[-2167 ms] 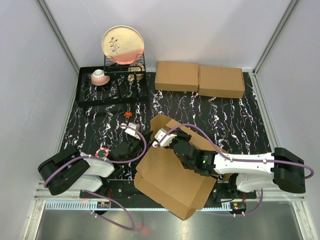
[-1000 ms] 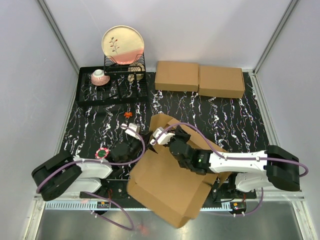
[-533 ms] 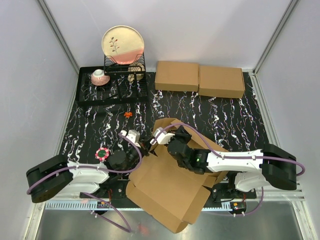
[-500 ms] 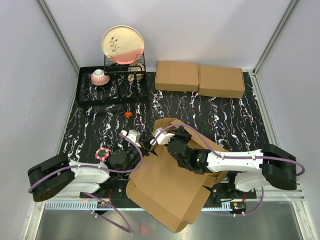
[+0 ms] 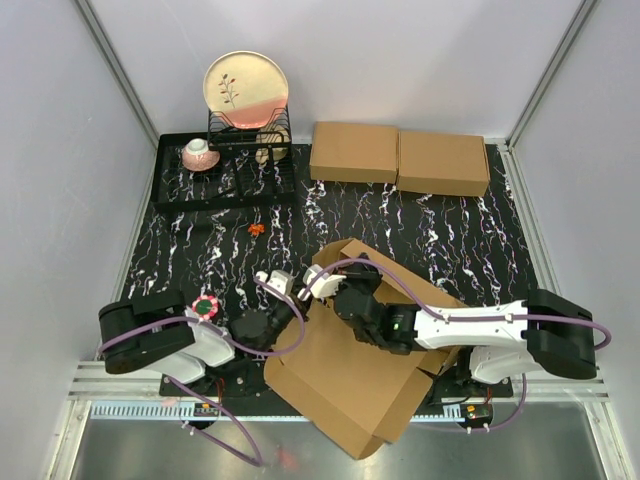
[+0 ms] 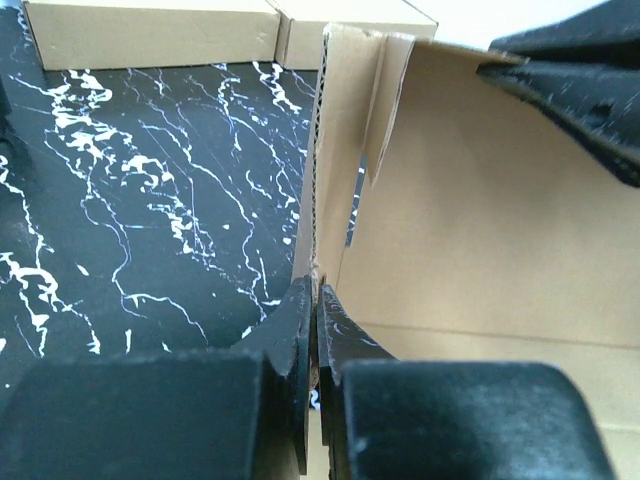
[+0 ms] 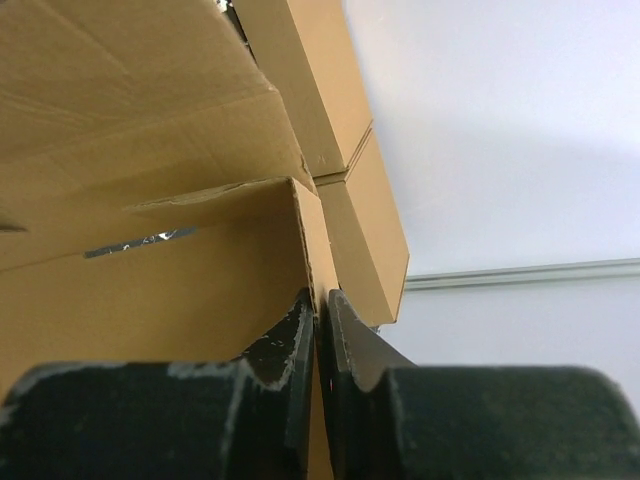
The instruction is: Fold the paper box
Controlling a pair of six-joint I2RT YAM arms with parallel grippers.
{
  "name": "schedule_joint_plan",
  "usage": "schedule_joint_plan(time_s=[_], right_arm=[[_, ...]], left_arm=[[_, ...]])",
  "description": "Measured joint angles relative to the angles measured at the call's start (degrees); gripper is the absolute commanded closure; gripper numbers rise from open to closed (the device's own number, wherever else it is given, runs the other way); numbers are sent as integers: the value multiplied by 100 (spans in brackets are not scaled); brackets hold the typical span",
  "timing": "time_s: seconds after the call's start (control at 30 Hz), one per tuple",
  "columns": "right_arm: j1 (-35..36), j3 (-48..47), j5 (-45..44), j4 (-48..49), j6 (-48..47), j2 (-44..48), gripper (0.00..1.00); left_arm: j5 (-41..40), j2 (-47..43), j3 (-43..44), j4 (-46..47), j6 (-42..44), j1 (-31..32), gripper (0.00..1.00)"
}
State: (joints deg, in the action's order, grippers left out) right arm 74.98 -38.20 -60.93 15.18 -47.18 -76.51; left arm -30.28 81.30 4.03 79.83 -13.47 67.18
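Observation:
The paper box (image 5: 345,375) is a large brown corrugated sheet with raised flaps, lying tilted at the near middle of the table over the front edge. My left gripper (image 5: 292,297) sits at its left edge, shut on the upright cardboard wall (image 6: 318,150), which runs between the fingertips (image 6: 303,300). My right gripper (image 5: 322,290) is just to the right of it, reaching across the sheet. It is shut on the thin edge of a raised flap (image 7: 250,270). In the left wrist view the right gripper's dark body (image 6: 575,85) shows above the sheet.
Two flat brown boxes (image 5: 398,160) lie side by side at the back. A black dish rack (image 5: 225,175) at the back left holds a plate (image 5: 246,88) and a cup (image 5: 198,152). A small orange object (image 5: 256,229) lies on the marbled table (image 5: 180,250).
The left arm has swung in and its gripper has moved right, onto the box's left edge. The box has shifted right and turned a little, with the right gripper still holding its flap.

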Motion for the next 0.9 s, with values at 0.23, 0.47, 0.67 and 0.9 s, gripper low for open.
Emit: schedule_joint_plan(time_s=[0.23,0.47,0.67,0.9], right_arm=[[197,0,-68,-50,142,197,80],[223,0,35,-442,505,612,83],[223,107,35,-514,651,706,87],[131,127,-83,691,122,59,89]], left_arm=[[-192,334,2,22,-7,245,100],[-404,374,92,-90,168,297,100],[-560,439,297,-221,525,304,100],[-601,426,426,-398,710,-280,100]])
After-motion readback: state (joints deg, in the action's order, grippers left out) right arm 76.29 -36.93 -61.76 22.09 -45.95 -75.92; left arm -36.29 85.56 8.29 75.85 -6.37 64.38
